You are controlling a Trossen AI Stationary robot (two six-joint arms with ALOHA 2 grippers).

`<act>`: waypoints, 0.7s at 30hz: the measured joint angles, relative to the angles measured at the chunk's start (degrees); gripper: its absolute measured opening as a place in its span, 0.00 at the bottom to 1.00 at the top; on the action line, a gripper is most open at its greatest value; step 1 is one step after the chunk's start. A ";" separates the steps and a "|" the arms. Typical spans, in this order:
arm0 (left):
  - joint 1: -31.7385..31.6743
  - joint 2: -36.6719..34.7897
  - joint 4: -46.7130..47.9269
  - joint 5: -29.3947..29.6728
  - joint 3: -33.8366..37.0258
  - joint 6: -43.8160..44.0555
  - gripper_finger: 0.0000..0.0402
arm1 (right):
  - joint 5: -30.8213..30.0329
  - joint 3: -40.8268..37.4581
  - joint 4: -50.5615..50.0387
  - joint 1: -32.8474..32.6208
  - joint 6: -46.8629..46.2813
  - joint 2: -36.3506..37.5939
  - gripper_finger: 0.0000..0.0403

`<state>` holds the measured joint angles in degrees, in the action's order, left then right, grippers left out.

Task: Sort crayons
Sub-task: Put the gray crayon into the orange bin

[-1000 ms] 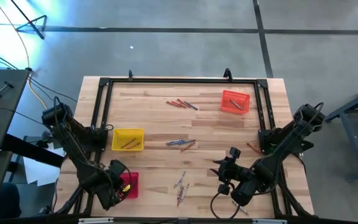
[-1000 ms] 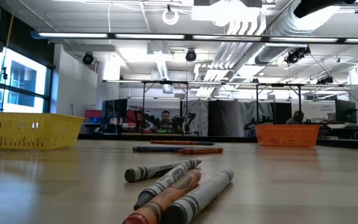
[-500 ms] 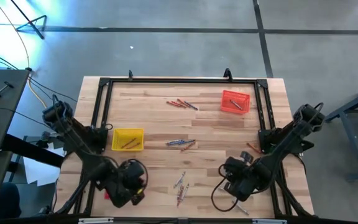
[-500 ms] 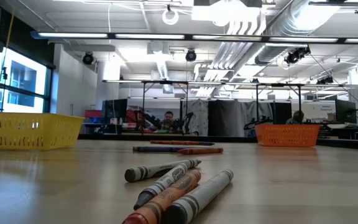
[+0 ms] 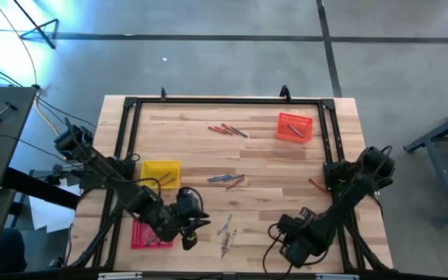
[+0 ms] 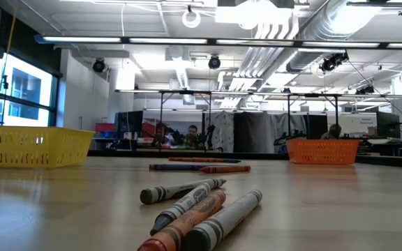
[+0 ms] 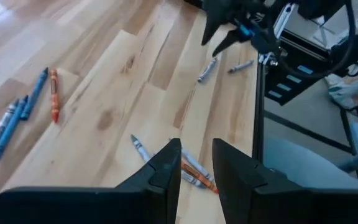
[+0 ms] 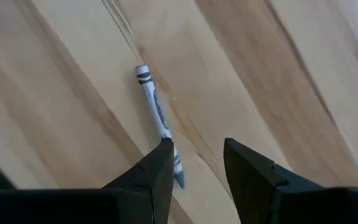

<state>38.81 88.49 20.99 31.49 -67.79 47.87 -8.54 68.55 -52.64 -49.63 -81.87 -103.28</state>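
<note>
The right gripper (image 8: 197, 165) hung low over the pale wooden plank table (image 5: 208, 159), near its front edge, with its two dark fingers parted by a narrow gap and nothing between them. A thin grey paper-wrapped crayon (image 8: 156, 115) lay flat on the table just ahead of the jaws; its near end reached under the tip of one finger, and its long axis ran away from the jaws, slightly off the gap's centre line. To judge from that, the jaws would need to shift sideways before closing.

The left gripper (image 7: 196, 163) was also slightly open and empty, held above the table beside the red square plastic tray (image 5: 151, 232). A small cluster of grey and orange crayons (image 7: 179, 165) lay just ahead of and below its fingers, toward the table's middle from that red tray, lying at different angles to one another. That arm was clearly the nearer one to this cluster.

Farther from the red tray, blue and orange crayons (image 5: 226, 179) lay at mid-table, beside the yellow square plastic tray (image 5: 160, 174). More reddish crayons (image 5: 228, 130) lay beyond them, and the orange square plastic tray (image 5: 295, 127) stood farthest off.
</note>
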 joint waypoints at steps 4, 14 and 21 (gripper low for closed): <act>-1.45 0.00 0.05 -1.78 0.00 -1.83 0.19 | 1.24 0.00 2.84 0.69 1.27 -2.23 0.33; -3.35 0.04 0.09 -5.86 0.00 -6.22 0.19 | 2.48 0.00 7.76 1.48 2.26 -4.11 0.33; -3.35 0.04 0.09 -5.88 0.00 -7.05 0.19 | 2.15 0.00 7.45 2.90 4.53 -4.22 0.33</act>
<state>35.46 88.53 21.08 25.61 -67.79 40.82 -6.39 68.55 -45.19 -46.73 -77.34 -107.50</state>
